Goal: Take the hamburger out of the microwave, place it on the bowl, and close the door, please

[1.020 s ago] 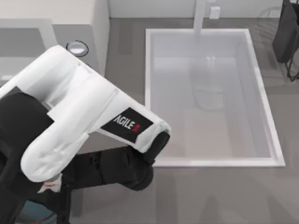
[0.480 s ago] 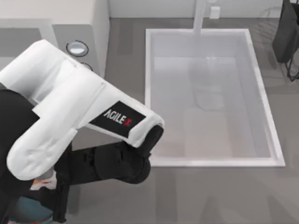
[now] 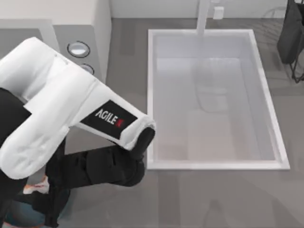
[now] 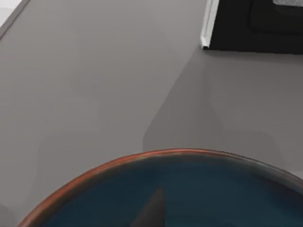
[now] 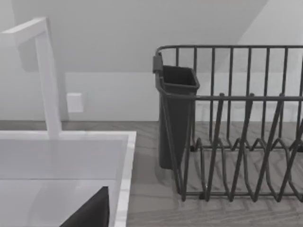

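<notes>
Left arm (image 3: 71,128) above bowl (image 4: 189,189), jaw state impossible to tell; hamburger (image 3: 37,186) likely soft, light, best pinched gently across bun sides.

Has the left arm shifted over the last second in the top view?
Yes. The left arm has slid toward the top view's left, away from the sink.

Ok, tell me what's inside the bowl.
In the left wrist view, the visible part of the bowl is empty, no hamburger. From above, the left arm covers most of it.
</notes>
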Robot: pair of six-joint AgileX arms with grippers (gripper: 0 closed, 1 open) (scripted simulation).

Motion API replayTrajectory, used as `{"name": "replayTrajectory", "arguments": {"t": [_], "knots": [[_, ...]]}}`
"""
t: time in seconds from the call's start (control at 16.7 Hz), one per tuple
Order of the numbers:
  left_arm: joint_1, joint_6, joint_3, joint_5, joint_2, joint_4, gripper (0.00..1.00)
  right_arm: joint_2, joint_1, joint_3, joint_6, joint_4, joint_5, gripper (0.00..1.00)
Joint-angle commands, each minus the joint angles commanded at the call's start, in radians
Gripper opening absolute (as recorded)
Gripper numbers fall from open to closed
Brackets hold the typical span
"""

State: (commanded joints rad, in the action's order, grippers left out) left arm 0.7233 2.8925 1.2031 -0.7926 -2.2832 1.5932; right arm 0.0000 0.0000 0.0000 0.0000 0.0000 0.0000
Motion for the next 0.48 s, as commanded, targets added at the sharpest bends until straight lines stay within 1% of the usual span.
{"name": "replayTrajectory", "arguments": {"t": [0.48], "knots": [[-0.015, -0.009, -0.064, -0.014, -0.068, -0.038, 0.0, 0.0, 0.0, 0.0, 0.0, 0.0, 0.0, 1.0]]}}
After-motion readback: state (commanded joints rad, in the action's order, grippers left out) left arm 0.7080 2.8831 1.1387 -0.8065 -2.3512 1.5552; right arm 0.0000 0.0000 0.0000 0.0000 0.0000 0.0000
